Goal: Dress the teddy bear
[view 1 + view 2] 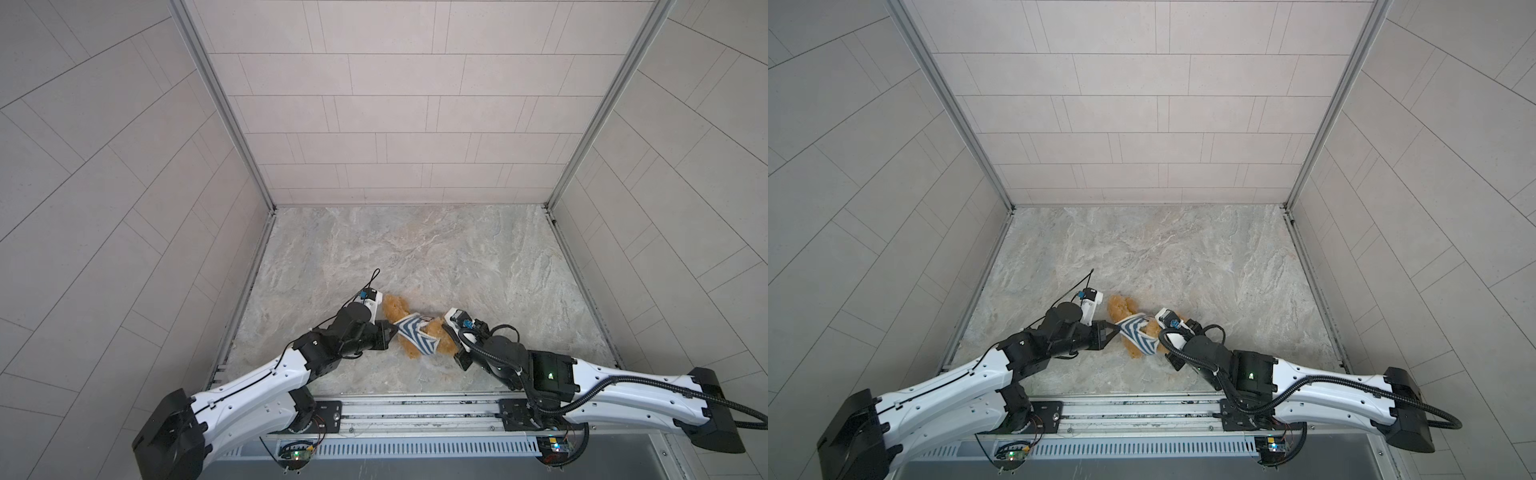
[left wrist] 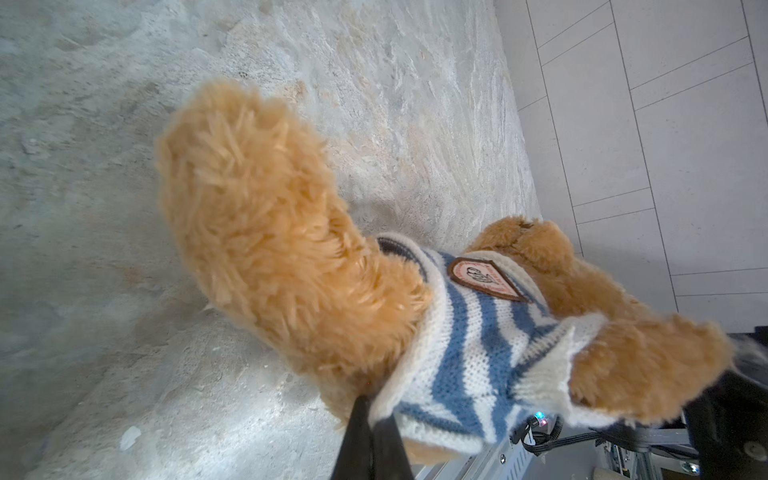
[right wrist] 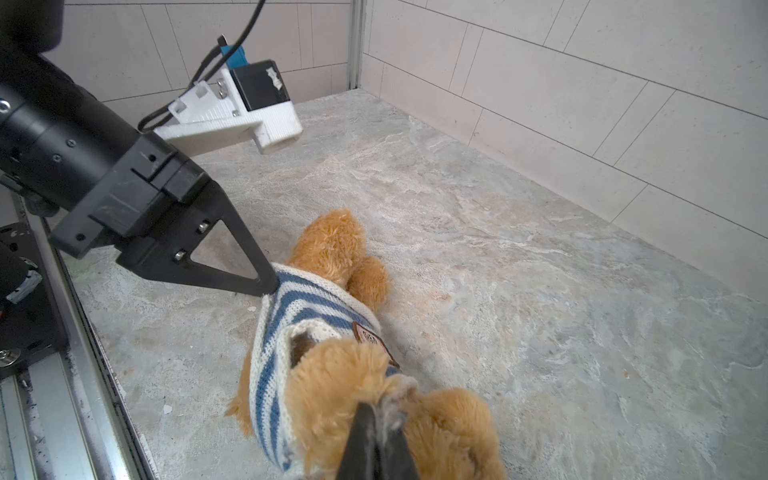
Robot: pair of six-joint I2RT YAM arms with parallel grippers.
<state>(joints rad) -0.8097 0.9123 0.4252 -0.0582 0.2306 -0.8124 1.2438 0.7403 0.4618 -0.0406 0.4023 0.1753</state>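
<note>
Axis of teddy bear [image 1: 395, 307] ran from my left gripper [image 3: 270, 286], pinching shirt [image 1: 415, 332] hem, to right gripper [image 3: 376, 415], clamped on fur.

Bright, diffuse light, soft shadows just beside the teddy bear [image 1: 394, 306]. Wrist views blur its nearest fur, perhaps from closeness; top views bow toward the edges.

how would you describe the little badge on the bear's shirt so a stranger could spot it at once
On the marbled floor, toward its near edge, lies the teddy bear in a blue-and-white striped shirt. On that shirt sits a small patch: shield-shaped, pale with a brown border.
</note>
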